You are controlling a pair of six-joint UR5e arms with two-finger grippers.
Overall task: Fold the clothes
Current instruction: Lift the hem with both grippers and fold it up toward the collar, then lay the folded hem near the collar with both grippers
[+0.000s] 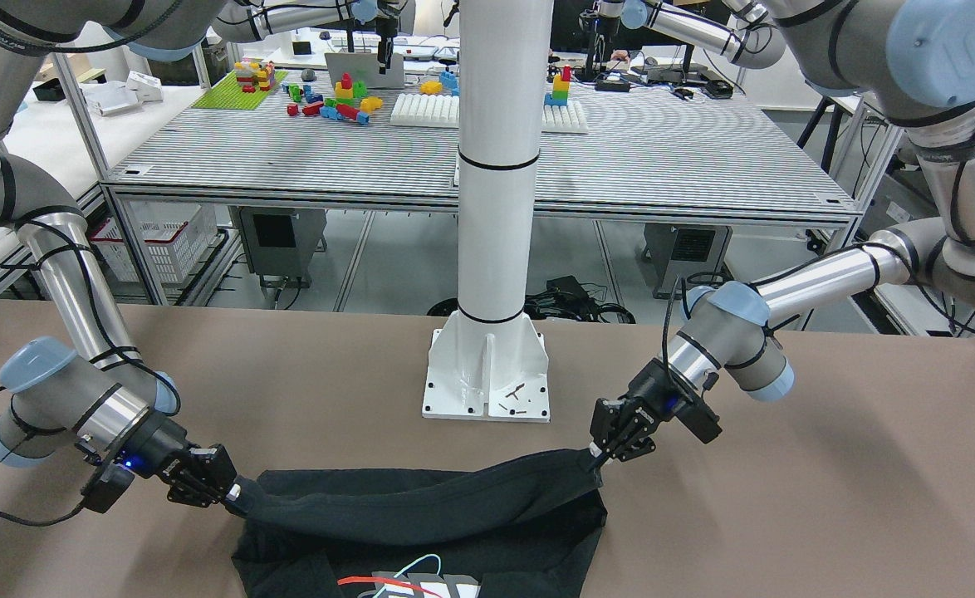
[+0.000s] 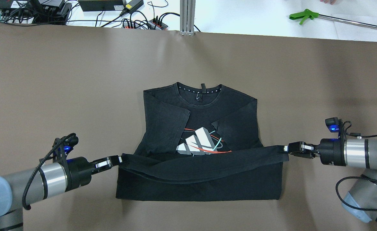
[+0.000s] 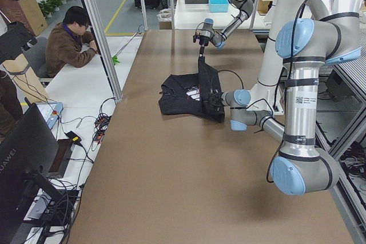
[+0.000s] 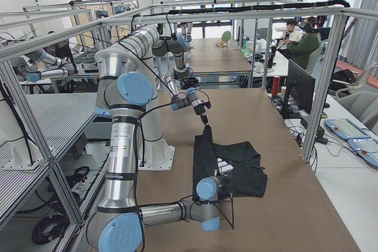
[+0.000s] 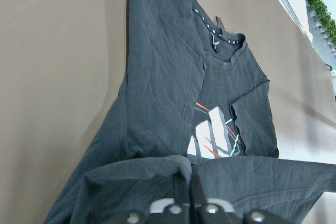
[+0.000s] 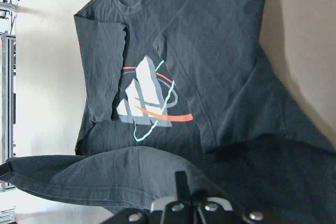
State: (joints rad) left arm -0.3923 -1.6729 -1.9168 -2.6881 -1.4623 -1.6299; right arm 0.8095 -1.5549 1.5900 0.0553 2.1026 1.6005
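A black T-shirt (image 2: 162, 112) with a white, red and teal chest print lies collar-far on the brown table (image 2: 63, 89), both sleeves folded inward. Its bottom hem is lifted and stretched as a sagging band (image 2: 204, 162) across the lower body. My left gripper (image 2: 120, 159) is shut on the hem's left corner, and my right gripper (image 2: 285, 149) is shut on the right corner. From the front-facing view, the left gripper (image 1: 595, 453) holds its end higher than the right gripper (image 1: 237, 492). Both wrist views look over the raised hem (image 5: 220, 174) (image 6: 105, 174) toward the print and collar.
The white pillar base (image 1: 487, 378) stands behind the shirt on the robot's side. A green-handled grabber tool (image 2: 304, 15) and power strips with cables (image 2: 137, 21) lie beyond the table's far edge. A person (image 3: 68, 41) sits at the side bench.
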